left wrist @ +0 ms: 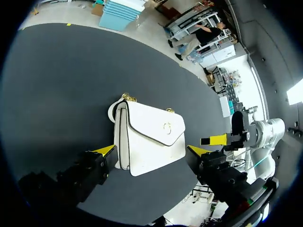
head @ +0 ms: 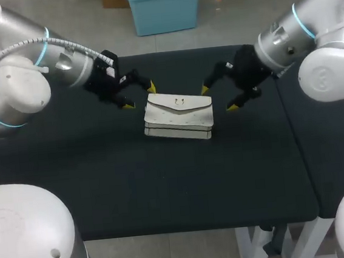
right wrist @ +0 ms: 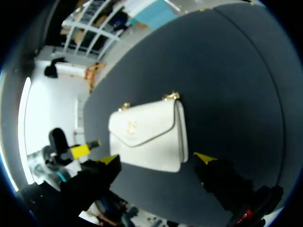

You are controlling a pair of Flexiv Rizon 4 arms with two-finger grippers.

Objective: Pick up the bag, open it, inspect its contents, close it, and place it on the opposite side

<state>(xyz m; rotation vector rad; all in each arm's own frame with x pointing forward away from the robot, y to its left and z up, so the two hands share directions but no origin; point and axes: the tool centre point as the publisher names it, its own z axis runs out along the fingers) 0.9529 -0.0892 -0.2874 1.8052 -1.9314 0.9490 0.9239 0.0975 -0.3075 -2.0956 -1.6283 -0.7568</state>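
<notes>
A white flap bag (head: 178, 116) with a gold clasp lies flat and closed on the black table, near the middle toward the far edge. My left gripper (head: 139, 96) stands open just off the bag's left end, not touching it. My right gripper (head: 218, 97) stands open off the bag's right end, also apart from it. In the left wrist view the bag (left wrist: 149, 137) lies ahead of the open left gripper (left wrist: 151, 151), and one yellow tip of the right gripper (left wrist: 213, 140) shows beyond it. In the right wrist view the bag (right wrist: 149, 135) sits ahead of the open right gripper (right wrist: 156, 158).
The black table (head: 104, 184) stretches bare toward its near edge in front of the bag. A seam (head: 290, 136) at the right divides it from a second black surface. Both arms come in low from the far corners.
</notes>
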